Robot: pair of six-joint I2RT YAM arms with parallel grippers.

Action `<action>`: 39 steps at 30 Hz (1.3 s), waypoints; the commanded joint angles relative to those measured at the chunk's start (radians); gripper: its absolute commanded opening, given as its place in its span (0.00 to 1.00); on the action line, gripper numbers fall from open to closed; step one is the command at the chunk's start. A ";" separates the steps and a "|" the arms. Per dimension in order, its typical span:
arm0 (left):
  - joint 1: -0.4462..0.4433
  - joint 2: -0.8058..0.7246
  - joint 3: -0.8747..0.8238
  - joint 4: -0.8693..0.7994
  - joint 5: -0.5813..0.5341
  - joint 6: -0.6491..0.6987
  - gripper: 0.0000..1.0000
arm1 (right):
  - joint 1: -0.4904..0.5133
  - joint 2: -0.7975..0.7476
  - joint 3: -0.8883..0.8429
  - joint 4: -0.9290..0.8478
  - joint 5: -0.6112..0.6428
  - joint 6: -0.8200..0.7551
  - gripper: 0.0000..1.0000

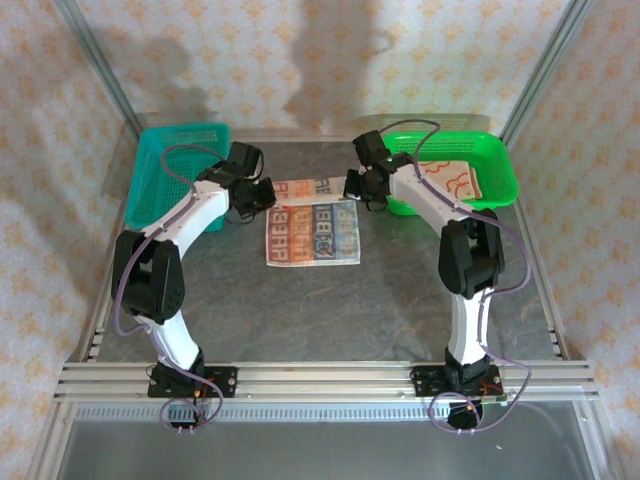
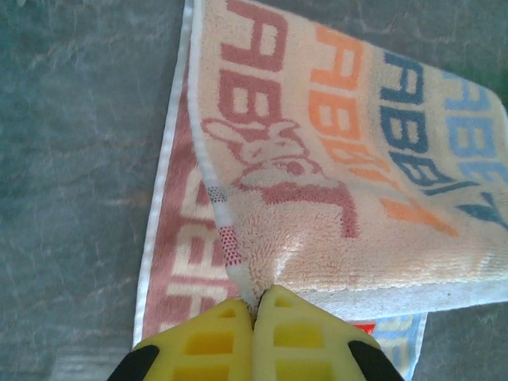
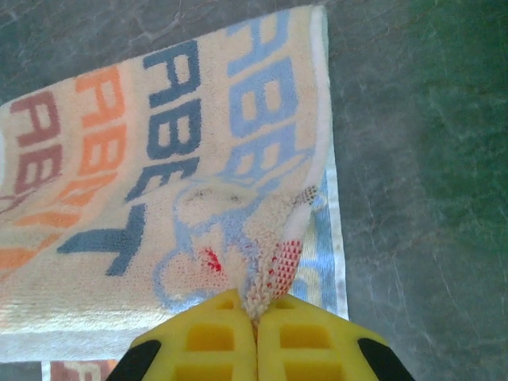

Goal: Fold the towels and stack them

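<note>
A cream towel (image 1: 312,232) printed with coloured letters lies mid-table, its far edge lifted and folded toward the front. My left gripper (image 1: 268,190) is shut on the towel's far left corner; in the left wrist view the yellow fingertips (image 2: 255,313) pinch the cream towel (image 2: 341,159) at its corner. My right gripper (image 1: 352,186) is shut on the far right corner; in the right wrist view that gripper (image 3: 255,313) clamps the towel (image 3: 159,159) by a checked red hem. Another towel (image 1: 455,178), cream with orange print, lies in the green basket (image 1: 500,160).
A teal mesh basket (image 1: 160,165) stands at the back left, behind the left arm. The green basket stands at the back right. The dark stone table (image 1: 330,310) stretches in front of the towel. Metal frame posts rise at the back corners.
</note>
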 commanded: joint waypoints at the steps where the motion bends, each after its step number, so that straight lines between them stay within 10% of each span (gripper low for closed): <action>1: -0.018 -0.049 -0.084 0.035 -0.034 -0.030 0.00 | 0.018 -0.062 -0.092 0.043 0.047 0.028 0.06; 39: -0.119 -0.207 -0.444 0.109 -0.062 -0.090 0.00 | 0.151 -0.214 -0.505 0.144 0.097 0.151 0.10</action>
